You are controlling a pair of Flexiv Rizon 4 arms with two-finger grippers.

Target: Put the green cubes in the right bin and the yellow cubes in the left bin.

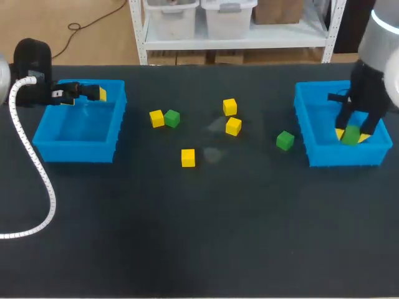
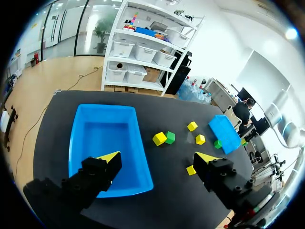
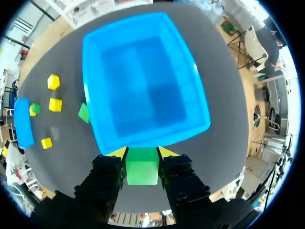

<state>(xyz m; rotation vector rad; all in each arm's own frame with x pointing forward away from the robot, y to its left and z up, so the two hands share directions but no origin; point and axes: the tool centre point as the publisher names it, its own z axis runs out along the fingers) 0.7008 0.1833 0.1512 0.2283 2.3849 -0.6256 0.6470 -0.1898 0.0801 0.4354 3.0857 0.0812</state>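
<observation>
Your left arm [image 1: 30,59] is black, with a white ribbed cable [image 1: 38,174] attached. Your right arm [image 1: 379,34] is silver-grey; its fingers [image 3: 107,176] are black, blocky and yellow-tipped.

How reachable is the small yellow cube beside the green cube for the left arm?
Probably reachable. The left gripper is open and empty over the blue plastic left bin, and only bare table lies between it and the small yellow cube. The small green cube right beside it may crowd one finger.

Your left bin [image 1: 75,151] sits at ten o'clock on the table [image 1: 199,237], your right bin [image 1: 346,157] at two. At eleven a cube [image 1: 157,118] touches its neighbour [image 1: 172,118], with the near cube [image 1: 187,157] at their five. The far cube [image 1: 229,106] and the middle cube [image 1: 233,126] are at one. The end cube [image 1: 285,140] is just beside the right bin, and the held cube [image 1: 351,135] hangs over it.
</observation>
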